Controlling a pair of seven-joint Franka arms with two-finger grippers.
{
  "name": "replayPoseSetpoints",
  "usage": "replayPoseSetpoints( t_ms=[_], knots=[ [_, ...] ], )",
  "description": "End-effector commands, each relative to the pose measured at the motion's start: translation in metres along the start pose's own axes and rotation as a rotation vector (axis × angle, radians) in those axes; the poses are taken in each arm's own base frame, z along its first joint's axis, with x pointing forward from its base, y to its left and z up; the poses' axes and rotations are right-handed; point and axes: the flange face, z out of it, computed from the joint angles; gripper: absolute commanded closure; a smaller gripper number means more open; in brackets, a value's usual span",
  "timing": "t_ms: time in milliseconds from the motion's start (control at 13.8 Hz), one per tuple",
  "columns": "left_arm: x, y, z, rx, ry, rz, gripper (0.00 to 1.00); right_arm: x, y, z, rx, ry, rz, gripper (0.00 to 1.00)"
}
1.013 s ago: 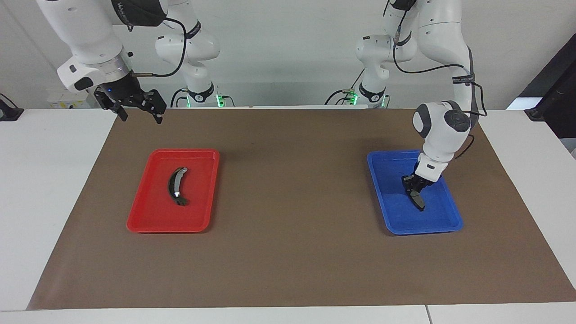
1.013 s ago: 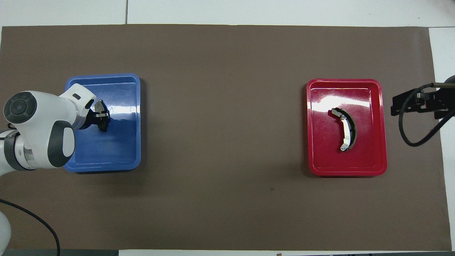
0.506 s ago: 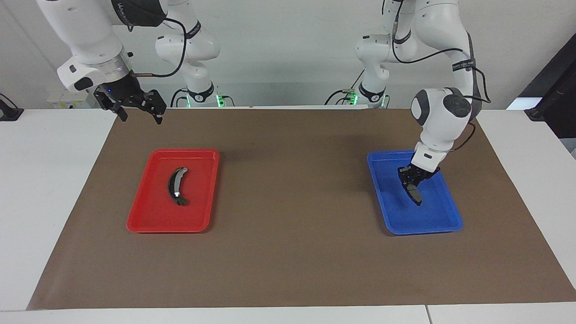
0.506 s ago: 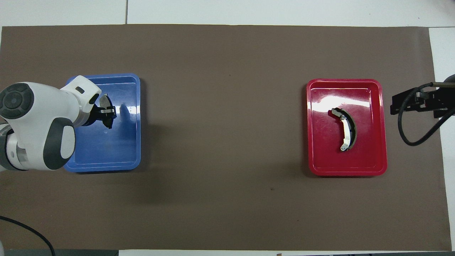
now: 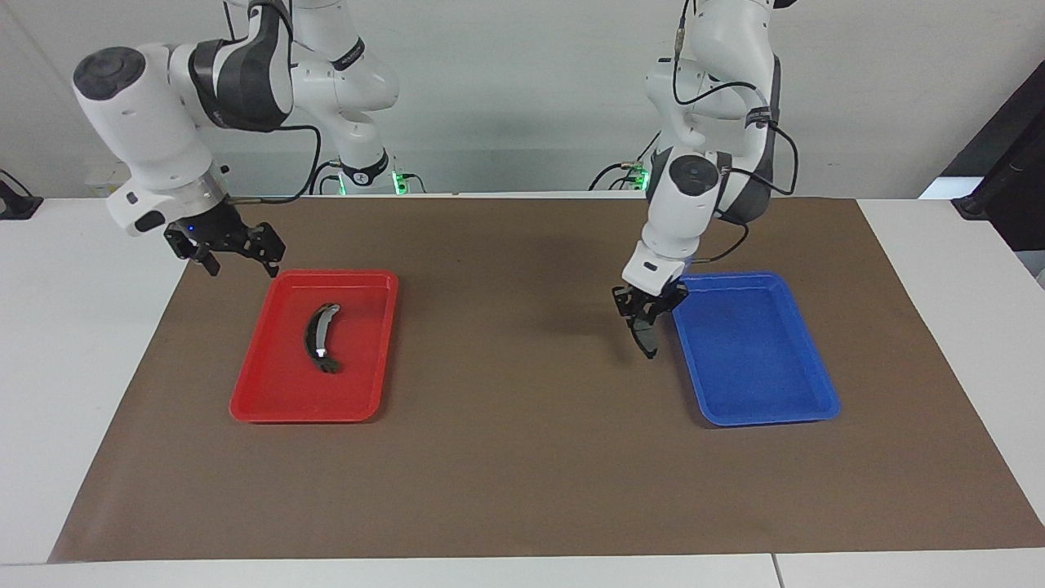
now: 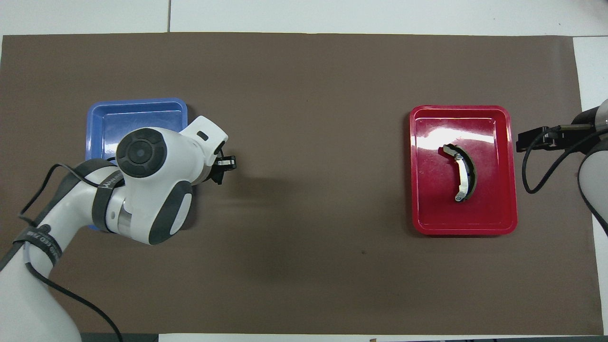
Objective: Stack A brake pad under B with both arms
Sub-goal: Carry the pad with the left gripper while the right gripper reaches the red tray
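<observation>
The A brake pad (image 5: pixel 647 340), small, flat and dark grey, hangs from my left gripper (image 5: pixel 643 318), which is shut on it. It is held in the air over the brown mat, just beside the blue tray (image 5: pixel 755 408) on its side toward the table's middle. In the overhead view the left gripper (image 6: pixel 224 166) is mostly hidden under its own arm. B (image 5: pixel 321 337), the long curved piece with a silver strip, lies in the red tray (image 5: pixel 269 400) and also shows in the overhead view (image 6: pixel 462 173). My right gripper (image 5: pixel 234 251) is open and empty, in the air over the mat's edge beside the red tray.
The blue tray (image 6: pixel 137 107) holds nothing. The red tray (image 6: pixel 503 213) holds only B. A brown mat (image 5: pixel 522 457) covers the table between the two trays. The left arm's bulk covers part of the blue tray in the overhead view.
My left gripper lifted the pad out of the blue tray and carried it toward the table's middle. My right gripper came lower and closer to the red tray.
</observation>
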Motion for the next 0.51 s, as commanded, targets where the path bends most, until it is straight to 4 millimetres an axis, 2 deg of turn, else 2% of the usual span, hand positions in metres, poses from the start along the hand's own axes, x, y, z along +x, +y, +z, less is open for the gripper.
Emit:
replayPoseSetpoints(
  t_ms=[0, 145, 217, 289, 362, 434],
  knots=[
    [0.003, 0.074, 0.027, 0.001, -0.012, -0.013, 0.95, -0.004, -0.006, 0.055, 0.012, 0.026, -0.063, 0.00],
    [-0.007, 0.099, 0.034, -0.017, 0.007, 0.030, 0.94, -0.017, -0.013, 0.103, 0.009, 0.071, -0.082, 0.00],
    [-0.017, 0.113, 0.041, -0.027, 0.014, 0.055, 0.92, -0.022, -0.015, 0.118, 0.009, 0.077, -0.085, 0.00],
    [-0.020, 0.117, 0.051, -0.022, 0.008, 0.061, 0.90, -0.026, -0.016, 0.128, 0.008, 0.083, -0.092, 0.00],
    [-0.022, 0.117, 0.053, -0.019, 0.004, 0.064, 0.81, -0.032, -0.017, 0.137, 0.009, 0.077, -0.095, 0.00],
    [-0.021, 0.116, 0.052, -0.023, 0.009, 0.061, 0.55, -0.034, -0.019, 0.148, 0.011, 0.064, -0.096, 0.00]
  ],
)
